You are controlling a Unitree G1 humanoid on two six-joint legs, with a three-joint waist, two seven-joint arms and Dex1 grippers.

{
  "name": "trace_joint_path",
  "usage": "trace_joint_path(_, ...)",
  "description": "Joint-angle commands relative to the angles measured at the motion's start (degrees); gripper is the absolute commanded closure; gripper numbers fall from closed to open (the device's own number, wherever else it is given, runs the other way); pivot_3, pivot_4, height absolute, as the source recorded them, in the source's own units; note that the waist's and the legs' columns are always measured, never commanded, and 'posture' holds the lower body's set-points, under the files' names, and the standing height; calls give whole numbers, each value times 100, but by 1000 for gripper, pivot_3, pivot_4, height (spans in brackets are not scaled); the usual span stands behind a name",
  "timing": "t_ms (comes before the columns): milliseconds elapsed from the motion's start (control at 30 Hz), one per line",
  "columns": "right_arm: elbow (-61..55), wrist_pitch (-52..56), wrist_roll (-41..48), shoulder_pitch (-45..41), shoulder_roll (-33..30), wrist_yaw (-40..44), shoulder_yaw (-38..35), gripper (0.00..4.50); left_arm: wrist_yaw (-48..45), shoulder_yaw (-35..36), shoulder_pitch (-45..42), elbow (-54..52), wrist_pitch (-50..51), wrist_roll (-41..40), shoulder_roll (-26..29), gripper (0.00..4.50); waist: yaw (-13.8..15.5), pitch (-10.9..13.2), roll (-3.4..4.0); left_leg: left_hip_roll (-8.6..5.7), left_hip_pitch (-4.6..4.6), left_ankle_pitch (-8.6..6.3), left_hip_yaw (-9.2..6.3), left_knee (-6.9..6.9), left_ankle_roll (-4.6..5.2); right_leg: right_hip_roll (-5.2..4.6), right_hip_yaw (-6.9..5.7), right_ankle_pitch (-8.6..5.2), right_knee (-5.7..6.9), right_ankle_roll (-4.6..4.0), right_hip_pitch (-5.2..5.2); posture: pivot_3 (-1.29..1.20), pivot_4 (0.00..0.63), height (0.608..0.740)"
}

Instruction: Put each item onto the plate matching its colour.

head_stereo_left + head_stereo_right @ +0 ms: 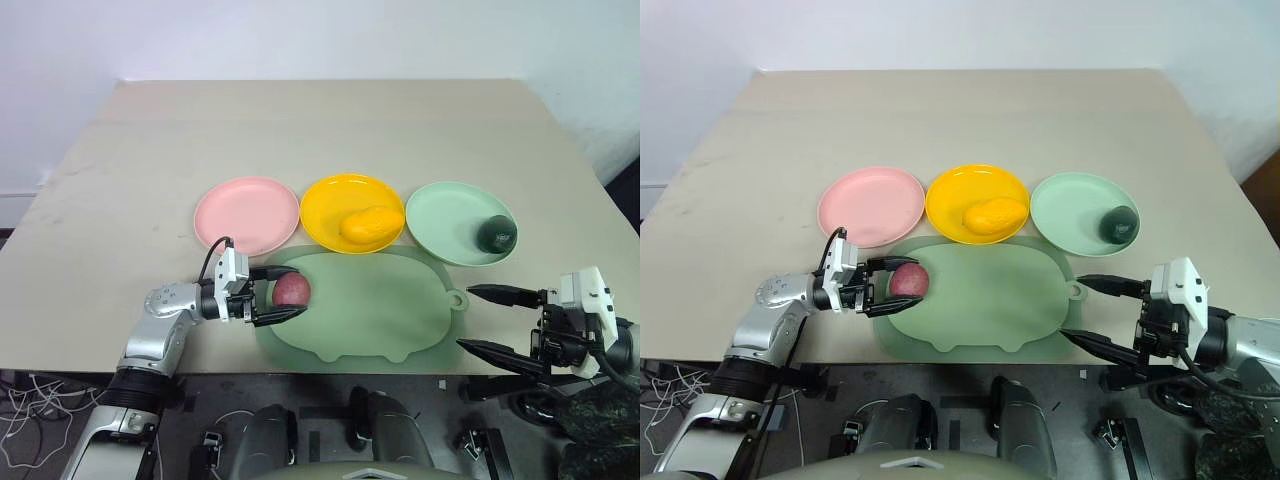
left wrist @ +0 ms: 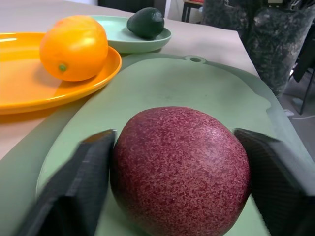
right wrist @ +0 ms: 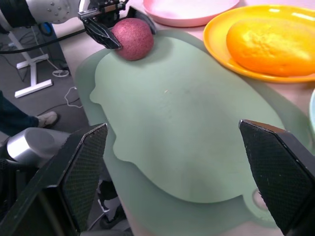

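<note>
**Last fruit gripped, pink plate waiting**

On the left end of the large flat green mat (image 1: 370,315), the left gripper (image 1: 280,302) has its two black fingers clamped on the round reddish-purple speckled fruit (image 1: 292,289), one finger on each side, the fruit resting on the mat. To do this step well, I would lift the fruit straight up until it clears the mat, carry it the short way far and left, and lower it over the middle of the round shallow pink plastic plate (image 1: 246,215) before letting go, since a round piece could roll off a shallow rim. The fruit's skin is matt and finely mottled. The oblong yellow fruit (image 1: 367,225) already lies on the yellow plate (image 1: 325,205), the dark green avocado-like piece (image 1: 496,234) on the mint green plate (image 1: 445,220). The right gripper (image 1: 492,319) hangs off the table's near right edge, fingers wide apart, holding nothing.
</note>
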Motion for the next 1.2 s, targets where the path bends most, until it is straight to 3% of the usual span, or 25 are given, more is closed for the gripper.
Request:
trace_joint_path(33,-68,-114,24,-80,-12,-30,2,0,16,2,-40,-62,-132,25,-34,1301,3,0,0,0,0,0,0,0,0,0,0,0,0,0,0,0,150,737)
trace_joint_path(200,-18,-103,32,-157,-31,-33,41,0,225,261,-204,-113,35,-167,-81,1308,2,0,-1,0,0,0,-1,1,0,0,0,1,0,-2,1,0,150,737)
trace_joint_path(333,60,-100,10,-265,-43,-23,133,0,645,744,-828,-23,169,-398,-9,1308,7,7,-18,0,-1,0,-4,3,0,0,-2,1,1,-1,1,0,150,737)
trace_joint_path(500,167,-130,-36,-431,-65,19,345,0,1173,1235,-1694,1775,-750,86,203,1308,-16,5,-19,-3,1,0,-4,2,1,2,-3,4,1,-5,10,0,150,737)
trace_joint_path(733,244,-319,-132,-483,-7,35,446,0,1782,1303,-2473,3960,-2093,778,307,1308,18,10,-41,-3,4,1,6,9,0,0,-14,6,0,-6,13,0,150,737)
trace_joint_path(1133,447,-922,-543,-252,180,-72,427,0,1832,1176,-3046,5014,-2458,1244,228,1308,-2,7,-62,-4,3,1,4,11,0,-4,-23,7,1,-6,16,0,150,737)
trace_joint_path(1200,423,-928,-537,-234,193,-95,419,0,1840,1180,-3108,5060,-2437,1264,222,571,-3,7,-63,-4,3,1,4,11,0,-4,-23,7,1,-6,16,0,150,737)
